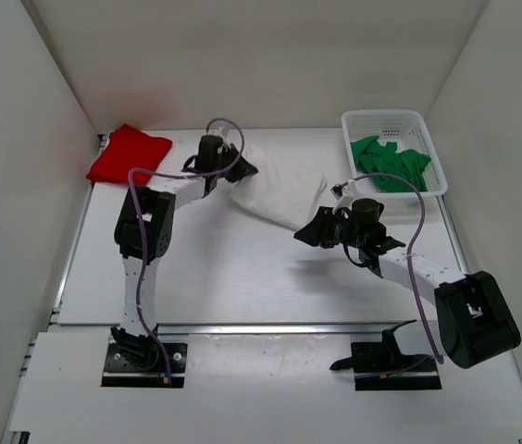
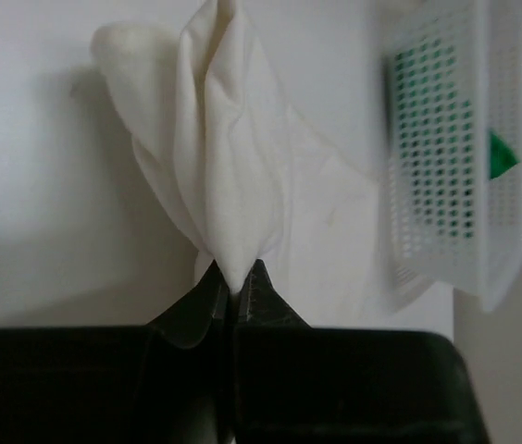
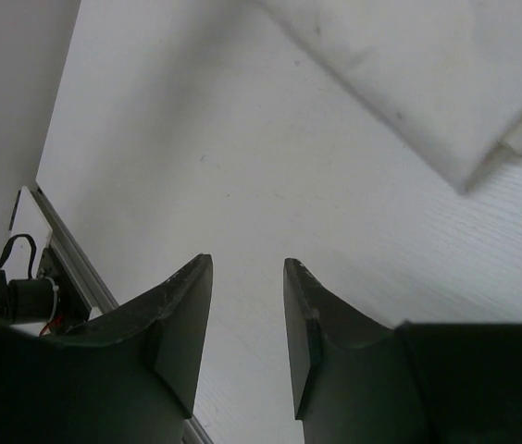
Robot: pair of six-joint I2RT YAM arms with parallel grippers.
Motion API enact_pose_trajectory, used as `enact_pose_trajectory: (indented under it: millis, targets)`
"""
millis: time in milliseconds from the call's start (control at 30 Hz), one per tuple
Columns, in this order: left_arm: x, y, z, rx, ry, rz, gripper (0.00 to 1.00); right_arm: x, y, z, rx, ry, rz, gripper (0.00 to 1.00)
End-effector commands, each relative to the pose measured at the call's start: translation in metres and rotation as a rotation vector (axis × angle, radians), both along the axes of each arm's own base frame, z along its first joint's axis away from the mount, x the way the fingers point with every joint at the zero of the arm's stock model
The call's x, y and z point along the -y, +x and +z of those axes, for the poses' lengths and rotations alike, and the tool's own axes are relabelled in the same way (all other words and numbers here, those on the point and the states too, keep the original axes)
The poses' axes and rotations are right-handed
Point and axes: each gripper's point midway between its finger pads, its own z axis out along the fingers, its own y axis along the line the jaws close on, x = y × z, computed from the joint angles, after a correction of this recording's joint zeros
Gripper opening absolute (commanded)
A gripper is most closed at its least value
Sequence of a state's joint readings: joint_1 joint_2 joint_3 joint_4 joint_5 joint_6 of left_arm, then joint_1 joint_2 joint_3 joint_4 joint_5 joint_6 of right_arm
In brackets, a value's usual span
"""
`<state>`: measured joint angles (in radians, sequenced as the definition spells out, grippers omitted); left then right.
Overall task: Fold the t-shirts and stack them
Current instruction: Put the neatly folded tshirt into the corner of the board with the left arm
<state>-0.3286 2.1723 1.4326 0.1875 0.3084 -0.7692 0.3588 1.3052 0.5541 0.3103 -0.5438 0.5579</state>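
Note:
The off-white t-shirt (image 1: 279, 190) lies folded at the table's middle back. My left gripper (image 1: 240, 172) is shut on its left end; in the left wrist view the cloth (image 2: 233, 185) rises in folds from the pinched jaws of that gripper (image 2: 235, 285). My right gripper (image 1: 305, 233) hovers just off the shirt's near right corner (image 3: 418, 83), open, with bare table between its fingers (image 3: 187, 314). A red t-shirt (image 1: 128, 154) lies folded at the back left. The green t-shirt (image 1: 389, 163) sits crumpled in the white mesh basket (image 1: 432, 139).
The basket (image 2: 455, 157) stands at the back right, close to the off-white shirt. White walls enclose the table on the left, back and right. A metal rail (image 1: 242, 327) crosses the table near the arm bases.

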Motion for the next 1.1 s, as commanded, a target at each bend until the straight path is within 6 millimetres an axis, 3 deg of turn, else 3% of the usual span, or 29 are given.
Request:
enact_pose_trajectory:
  millis: [0,33,100,133,167,233,267,300,333,367,433,467,500,533,567,667,800,900,1000,1033,1067]
  targets:
    - [-0.012,0.051,0.117,0.199,-0.046,0.007,0.0,0.001,0.005,0.011,0.045,0.028,0.003,0.35]
    - [-0.019,0.056,0.117,0.184,-0.036,0.009,0.0,0.002,0.005,0.008,0.036,0.022,-0.001,0.35]
    - [-0.06,0.083,0.169,0.261,-0.048,0.067,0.0,-0.001,0.005,0.007,0.031,0.031,0.011,0.35]
    - [-0.071,0.086,0.171,0.257,-0.041,0.083,0.0,-0.001,0.005,0.005,0.025,0.033,0.014,0.35]
    - [-0.099,0.093,0.192,0.294,-0.046,0.122,0.0,-0.002,0.004,0.005,0.02,0.037,0.022,0.35]
    - [-0.144,0.097,0.21,0.324,-0.079,0.198,0.0,-0.003,0.006,0.003,0.014,0.036,0.027,0.35]
    - [-0.167,0.093,0.21,0.314,-0.088,0.237,0.0,-0.004,0.005,-0.001,0.005,0.034,0.033,0.34]
    - [-0.214,0.092,0.216,0.339,-0.099,0.32,0.0,-0.007,0.005,0.001,0.003,0.041,0.043,0.35]
    - [-0.245,0.09,0.2,0.321,-0.095,0.38,0.0,-0.008,0.002,0.0,0.003,0.042,0.052,0.35]
    - [-0.259,0.082,0.21,0.337,-0.105,0.419,0.01,-0.009,0.003,0.001,0.003,0.044,0.054,0.34]
    - [-0.315,0.064,0.165,0.273,-0.115,0.579,0.15,-0.012,-0.001,-0.001,-0.007,0.044,0.074,0.34]
    - [-0.328,0.056,0.177,0.314,-0.154,0.621,0.32,-0.014,-0.004,-0.002,-0.006,0.043,0.085,0.35]
    - [-0.355,0.037,0.149,0.258,-0.172,0.717,0.61,-0.018,-0.006,0.0,0.001,0.042,0.099,0.35]
    - [-0.362,0.026,0.137,0.252,-0.184,0.742,0.98,-0.018,-0.008,-0.003,-0.008,0.033,0.103,0.35]
    - [-0.37,0.017,0.122,0.216,-0.196,0.763,0.99,-0.02,-0.01,-0.005,-0.006,0.027,0.114,0.36]
    - [-0.369,0.0,0.102,0.159,-0.201,0.76,0.98,-0.026,-0.015,-0.002,-0.005,0.031,0.13,0.38]
    - [-0.383,-0.03,0.101,0.15,-0.169,0.859,0.99,-0.031,-0.022,-0.002,-0.007,0.027,0.151,0.41]
    - [-0.393,-0.048,0.112,0.169,-0.131,0.914,0.99,-0.028,-0.021,-0.003,0.001,0.028,0.134,0.43]
    - [-0.385,-0.062,0.126,0.214,-0.107,0.926,0.98,-0.026,-0.014,0.0,0.002,0.025,0.1,0.43]
    - [-0.378,-0.063,0.127,0.219,-0.087,0.908,0.99,-0.025,-0.013,-0.003,-0.01,0.009,0.09,0.4]
    - [-0.372,-0.066,0.125,0.217,-0.051,0.896,0.99,-0.026,-0.003,0.001,0.008,-0.007,0.067,0.3]
